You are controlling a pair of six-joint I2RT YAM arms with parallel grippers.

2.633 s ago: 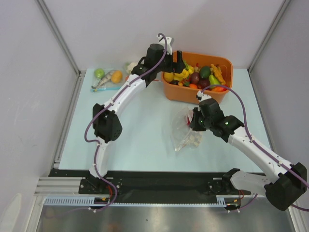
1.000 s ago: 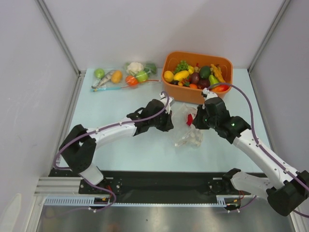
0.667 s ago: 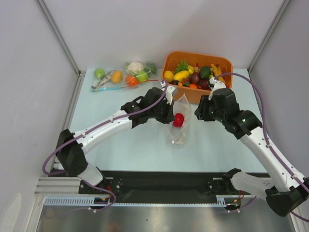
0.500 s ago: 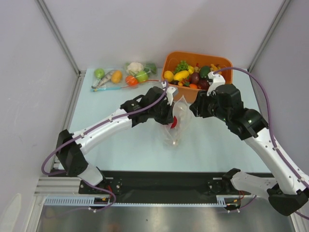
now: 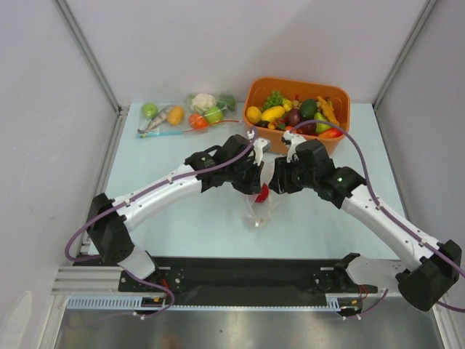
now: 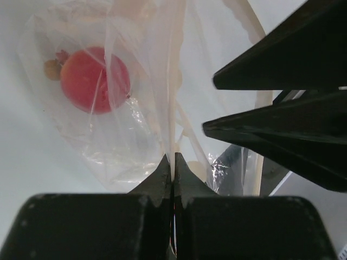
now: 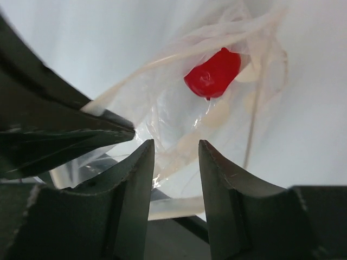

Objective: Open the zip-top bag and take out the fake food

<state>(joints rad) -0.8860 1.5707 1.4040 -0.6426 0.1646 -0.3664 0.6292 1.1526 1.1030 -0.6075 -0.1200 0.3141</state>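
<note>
Nearest us, the lower end of the zip-top bag point(image 5: 259, 217) droops toward the table point(image 5: 182, 225); we cannot tell whether it touches. Just above, the round red fruit point(image 5: 262, 193) sits inside the clear film; the other fake food we cannot make out. The left gripper point(image 6: 173, 162) is pressed tight together on the bag's upper edge, and the bag hangs from that pinch. A second ago the bag hung above the table from the closed right gripper. Since then the left gripper has taken it over, and the right gripper point(image 7: 174, 149) has parted its fingers, swung away, and come back in opposite the left one. It now stands partly spread with loose film and the pale zip strip between its fingers, clamped on nothing. We judge that the bag is already open, and that the right gripper is placed to close on the facing lip so the two can pull the mouth wider. Farther back stand the orange bin point(image 5: 341, 109) of toy produce and the other filled bags point(image 5: 174, 116).
</note>
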